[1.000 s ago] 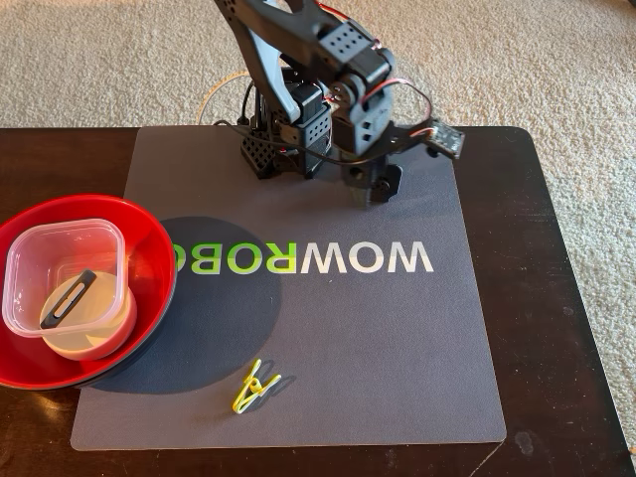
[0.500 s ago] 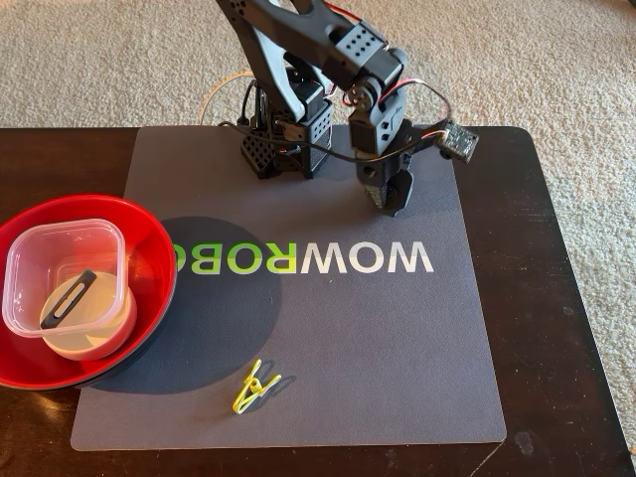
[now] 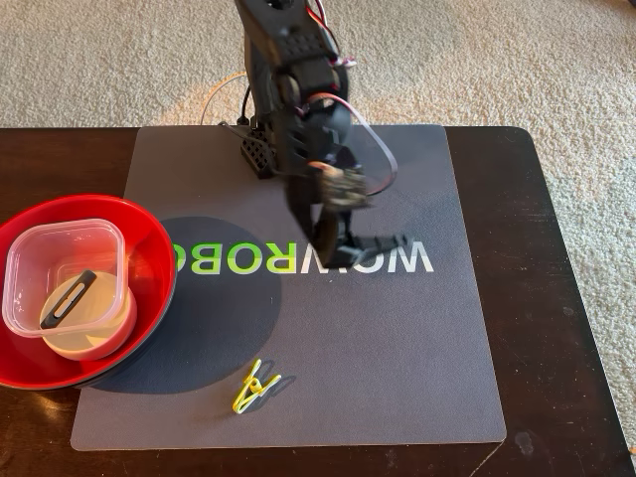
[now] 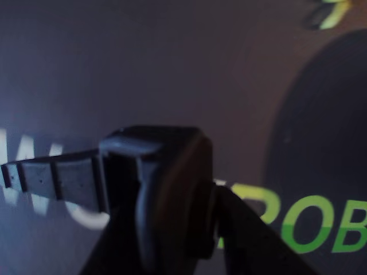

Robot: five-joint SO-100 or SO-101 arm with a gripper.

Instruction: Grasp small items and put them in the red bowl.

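Note:
The red bowl (image 3: 149, 248) stands at the left edge of the mat in the fixed view. In it lie a clear square container (image 3: 30, 268) and a small white bowl (image 3: 94, 338), with a flat, slotted black piece (image 3: 68, 296) tilted inside. A tiny yellow clip (image 3: 256, 386) lies on the mat near the front and shows blurred in the wrist view (image 4: 330, 14). My gripper (image 3: 336, 237) is empty over the mat's lettering. In the wrist view my gripper (image 4: 195, 223) holds nothing, and its ridged finger (image 4: 51, 177) sticks out left.
A grey mat (image 3: 397, 378) with green and white lettering covers the dark wooden table (image 3: 556, 298). Beige carpet lies beyond the table's far and right edges. The arm's base (image 3: 260, 149) stands at the mat's far edge, with cables around it.

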